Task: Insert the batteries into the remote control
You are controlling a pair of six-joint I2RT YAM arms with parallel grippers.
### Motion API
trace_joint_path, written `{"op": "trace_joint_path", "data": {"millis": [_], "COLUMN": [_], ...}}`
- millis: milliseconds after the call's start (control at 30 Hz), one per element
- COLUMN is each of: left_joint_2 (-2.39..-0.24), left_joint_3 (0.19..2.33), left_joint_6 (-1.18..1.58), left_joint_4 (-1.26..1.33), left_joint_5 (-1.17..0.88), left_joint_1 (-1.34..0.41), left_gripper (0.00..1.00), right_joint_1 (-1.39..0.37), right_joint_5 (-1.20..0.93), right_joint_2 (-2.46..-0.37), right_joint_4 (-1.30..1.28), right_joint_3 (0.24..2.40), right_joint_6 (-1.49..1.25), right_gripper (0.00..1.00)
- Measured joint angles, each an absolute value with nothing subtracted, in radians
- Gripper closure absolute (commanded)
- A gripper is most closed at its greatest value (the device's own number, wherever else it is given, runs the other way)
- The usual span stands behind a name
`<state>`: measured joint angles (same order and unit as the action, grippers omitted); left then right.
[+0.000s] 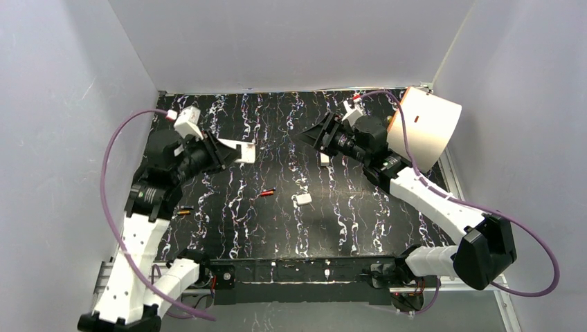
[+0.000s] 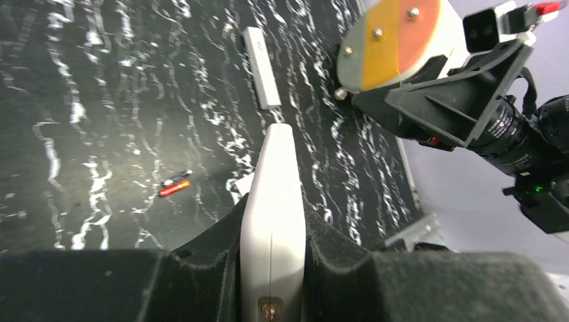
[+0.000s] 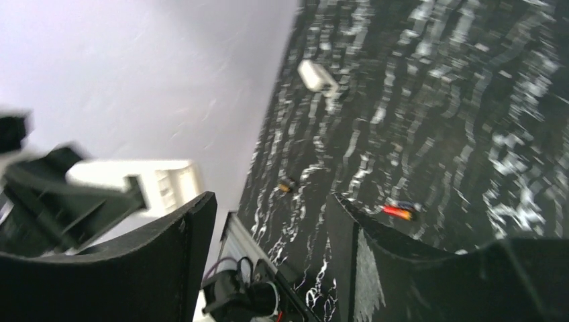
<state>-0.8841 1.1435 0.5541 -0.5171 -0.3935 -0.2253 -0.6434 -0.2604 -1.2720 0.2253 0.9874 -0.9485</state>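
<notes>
My left gripper is shut on one end of the white remote control, held above the mat at the back left. In the left wrist view the remote control stands edge-on, squeezed between both pads. One orange-red and black battery lies mid-mat, also seen as the battery and the battery. Another battery lies near the left arm. My right gripper hangs open and empty at the back centre, its jaws wide apart.
A second long white bar lies on the mat under the right gripper, visible as the bar. A small white oblong piece rests right of the middle battery. A big white cylinder with an orange end stands at the back right.
</notes>
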Motion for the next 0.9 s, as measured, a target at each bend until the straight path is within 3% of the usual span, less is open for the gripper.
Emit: {"op": "trace_joint_path", "data": {"millis": [233,567,900], "left_joint_2": [-0.706,-0.603,-0.582], "left_joint_3": [1.080,1.053,1.100], "left_joint_6": [0.508,0.474,0.519], "left_joint_4": [-0.566,-0.599,-0.743], "left_joint_5": [-0.250,-0.248,-0.049], "left_joint_1": [-0.225,-0.225,-0.226], "left_gripper": [1.00,1.00,1.00], "right_joint_1": [-0.746,-0.931,-0.991], "right_joint_5": [0.041,0.197,0.051], "right_joint_2": [-1.385,-1.658,-1.995], "right_joint_4": [-0.124,-0.323,-0.365], "right_joint_3": [1.081,1.247,1.580], "right_joint_6": [-1.029,-1.110,-0.527], "right_gripper": [0.40,0.46,0.43]}}
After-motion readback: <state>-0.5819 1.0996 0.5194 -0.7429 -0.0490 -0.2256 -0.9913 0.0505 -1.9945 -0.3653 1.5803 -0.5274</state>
